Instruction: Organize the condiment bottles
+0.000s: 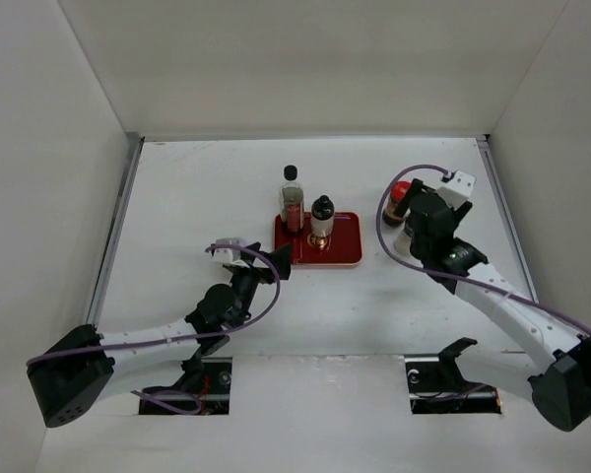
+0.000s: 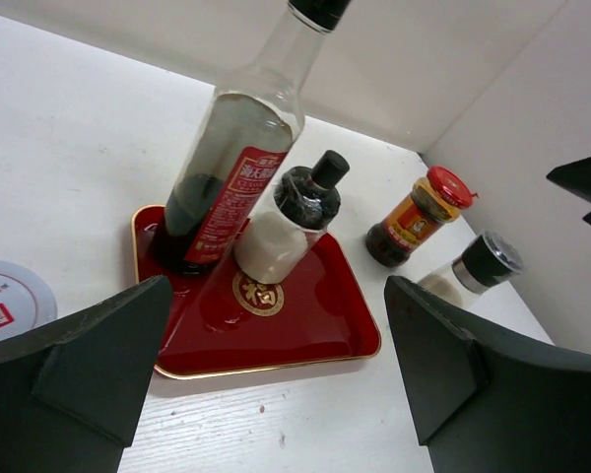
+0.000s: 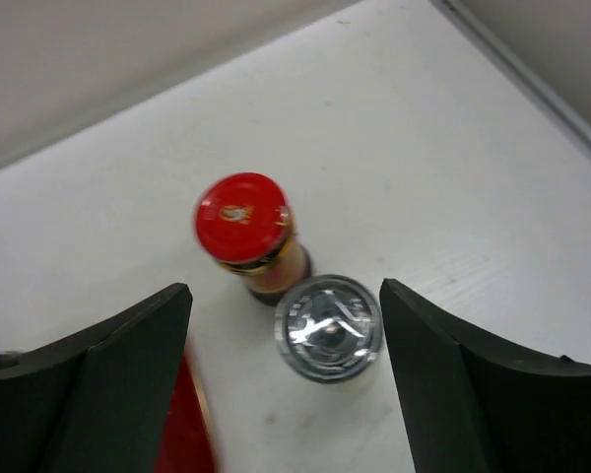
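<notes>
A tall clear black-capped bottle [image 1: 292, 200] and a short black-capped bottle [image 1: 321, 217] stand on the red tray [image 1: 345, 251]. Both also show in the left wrist view, the tall one [image 2: 227, 168] and the short one [image 2: 291, 217]. A red-capped jar [image 1: 400, 200] stands right of the tray. A grey-lidded jar [image 3: 329, 327] stands just beside it [image 3: 244, 225]. My right gripper [image 3: 286, 289] is open and hovers above the grey-lidded jar, a finger on each side. My left gripper [image 2: 278, 286] is open and empty at the tray's near edge. A white-lidded jar [image 2: 5, 296] sits left of the tray.
White walls close in the table on the left, back and right. A metal rail [image 1: 118, 222] runs along the left edge. The red-capped jar [image 2: 419, 217] and grey-lidded jar [image 2: 483, 264] stand close together near the right wall.
</notes>
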